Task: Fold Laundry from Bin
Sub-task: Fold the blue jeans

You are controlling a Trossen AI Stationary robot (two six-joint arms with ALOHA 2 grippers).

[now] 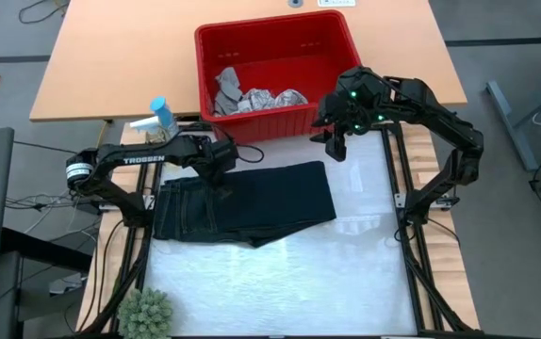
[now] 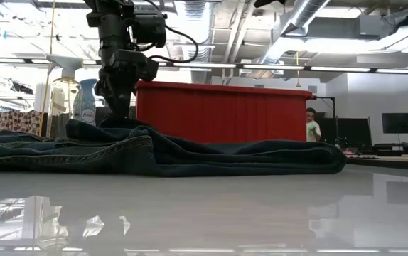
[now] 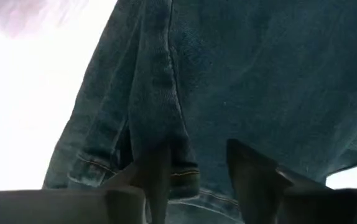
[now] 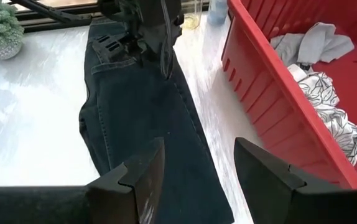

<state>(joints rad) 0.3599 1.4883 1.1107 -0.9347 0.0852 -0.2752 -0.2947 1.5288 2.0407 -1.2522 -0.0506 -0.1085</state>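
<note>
One pair of trousers (image 1: 252,202), two cloths (image 1: 252,94), one red bin (image 1: 275,47), one spray bottle (image 1: 157,118), one small plant (image 1: 145,313)

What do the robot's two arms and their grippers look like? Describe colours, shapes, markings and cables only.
Both arms are dark, jointed and tubular. The left arm carries white TROSSEN lettering and a silver-ringed joint near its base. The right arm shows small green lights near its wrist. Black cables run along both. The left gripper and right gripper each have two dark, wedge-shaped fingers.

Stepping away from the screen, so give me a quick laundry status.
Left hand open, down on the trousers. Right hand open, empty, above the mat by the bin. Two cloths still in bin. Nothing in the way.
</note>
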